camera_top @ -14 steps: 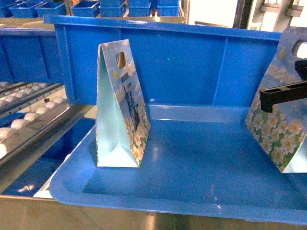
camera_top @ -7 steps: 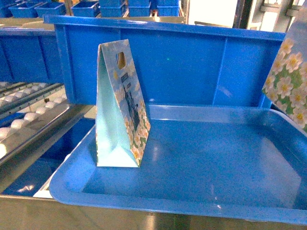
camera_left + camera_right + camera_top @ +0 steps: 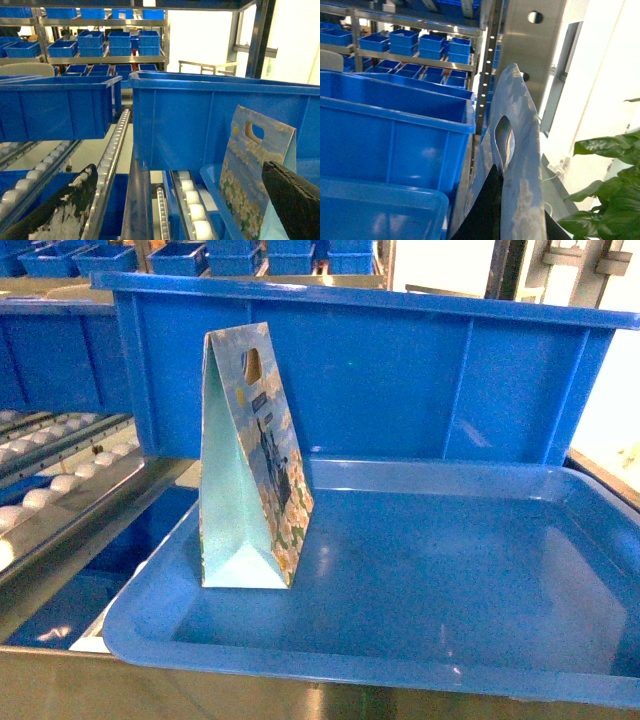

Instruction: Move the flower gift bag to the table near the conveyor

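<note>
One flower gift bag [image 3: 250, 465] stands upright at the left of a glossy blue tray [image 3: 380, 665]. In the left wrist view this bag [image 3: 250, 170] sits just inside my right finger [image 3: 295, 200]. My left gripper [image 3: 170, 210] is open and touches nothing, with the conveyor rollers [image 3: 192, 210] below it. A second flower gift bag [image 3: 517, 135] is pinched below its handle hole by my right gripper [image 3: 517, 212], which is shut on it and raised beside the tray's right end. Neither gripper shows in the head view. The table shows along the bottom of the head view.
A tall blue bin [image 3: 400, 370] stands right behind the tray. The conveyor's rollers [image 3: 60, 485] slope along the left. A steel post [image 3: 530, 55] and a green plant [image 3: 610, 165] are close to the held bag. Shelves of blue bins [image 3: 100, 45] fill the background.
My right gripper has carried its bag up and to the right, out of the head view. The bag in the tray has not moved.
</note>
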